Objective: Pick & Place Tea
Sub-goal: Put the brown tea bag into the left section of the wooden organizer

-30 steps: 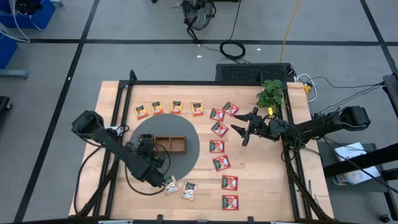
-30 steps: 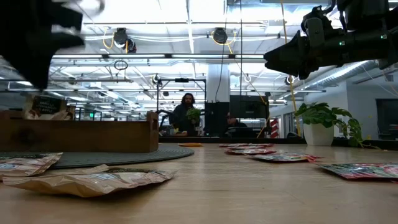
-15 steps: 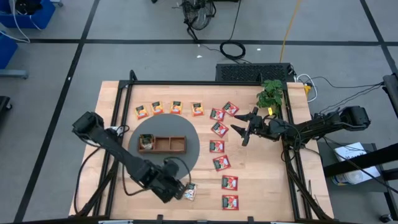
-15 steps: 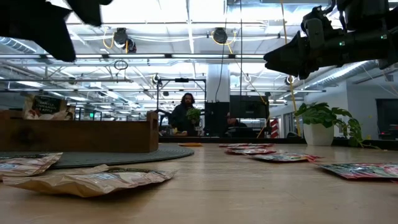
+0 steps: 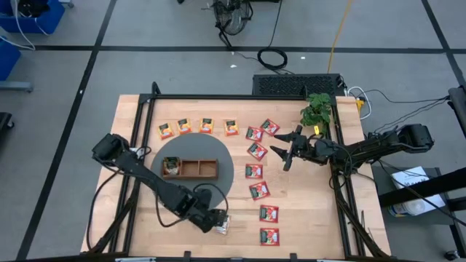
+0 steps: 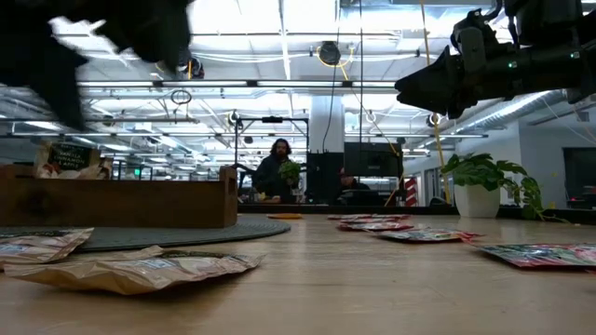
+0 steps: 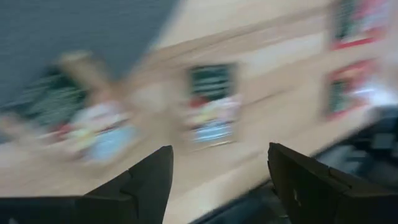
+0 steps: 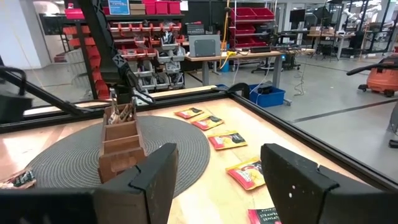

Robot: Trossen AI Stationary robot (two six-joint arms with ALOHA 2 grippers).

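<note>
Left wrist view motion-blurred; packets point(image 7: 211, 112) unreadable. Low view: left arm point(image 6: 102, 42) blurred, cut off at top.

Orange-yellow packets point(image 5: 195, 126) line the pale wood table point(image 5: 320, 218). Red packets with green patches point(image 5: 256, 172) run down its middle, and a white packet with green point(image 5: 222, 223) lies near the front edge. The tray point(image 5: 191, 168) is brown, on a dark grey round mat point(image 5: 231, 172). The plant point(image 5: 316, 109) is green. Both arms are black.

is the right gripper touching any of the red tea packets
Apart. The low view shows the right gripper well above the red packets lying on the table.
</note>
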